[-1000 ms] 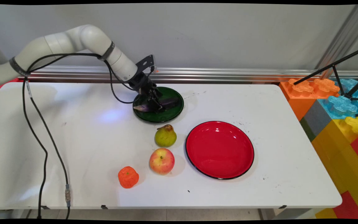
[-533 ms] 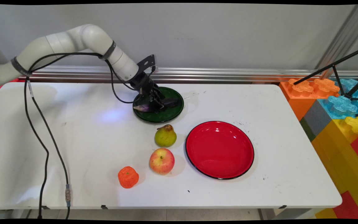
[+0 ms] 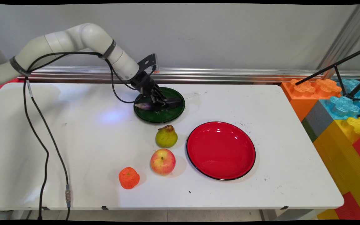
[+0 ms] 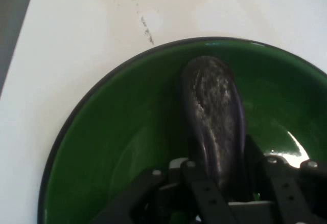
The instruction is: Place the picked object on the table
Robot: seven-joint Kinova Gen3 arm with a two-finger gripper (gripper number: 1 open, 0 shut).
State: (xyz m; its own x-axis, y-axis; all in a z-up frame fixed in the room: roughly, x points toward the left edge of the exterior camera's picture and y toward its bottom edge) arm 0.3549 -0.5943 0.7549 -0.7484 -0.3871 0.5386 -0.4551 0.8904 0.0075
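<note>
Green plate glossy; aubergine dull, speckled skin; red plate shiny; table matt.

Fruit & plates on worktop
Eggplant over rear plate; pear in front, then apple, orange front-left; big plate right.

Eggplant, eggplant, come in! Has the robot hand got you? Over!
Gripper shut on eggplant. Eggplant over green plate; cannot tell if lifted clear. Pear nearest on table, not touching. Over.
</note>
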